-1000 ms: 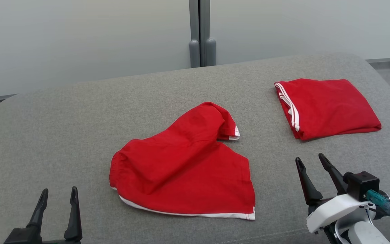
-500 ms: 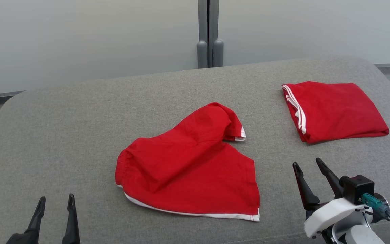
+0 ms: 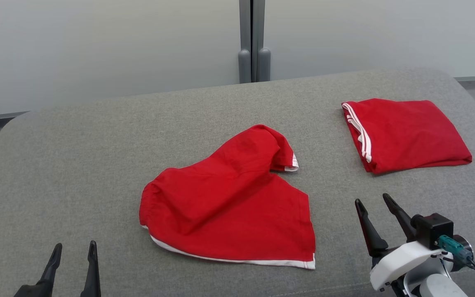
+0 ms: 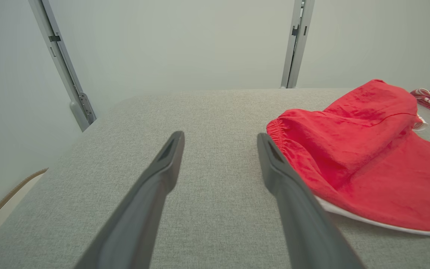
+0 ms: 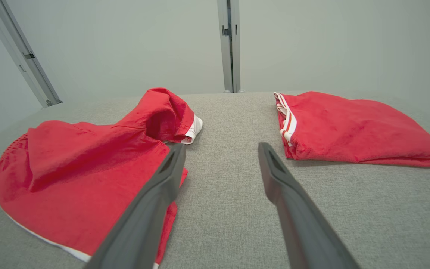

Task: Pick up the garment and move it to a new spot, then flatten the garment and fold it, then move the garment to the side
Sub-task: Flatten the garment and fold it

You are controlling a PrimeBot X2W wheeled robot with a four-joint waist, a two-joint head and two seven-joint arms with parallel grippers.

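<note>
Left gripper point(image 3: 75, 244), right gripper point(image 3: 371, 198) agape, empty; white-hemmed red garment point(image 3: 229, 202) between

On the counter point(image 3: 97, 144), at centre: loose garment point(image 3: 229, 206). At two o'clock from it, well apart: folded garment point(image 3: 406, 134). At seven o'clock, by the near edge: left hand point(image 3: 75, 244). At four o'clock, before the folded garment: right hand point(image 3: 372, 198). Behind, at twelve o'clock: wall post point(image 3: 254, 41).
</note>
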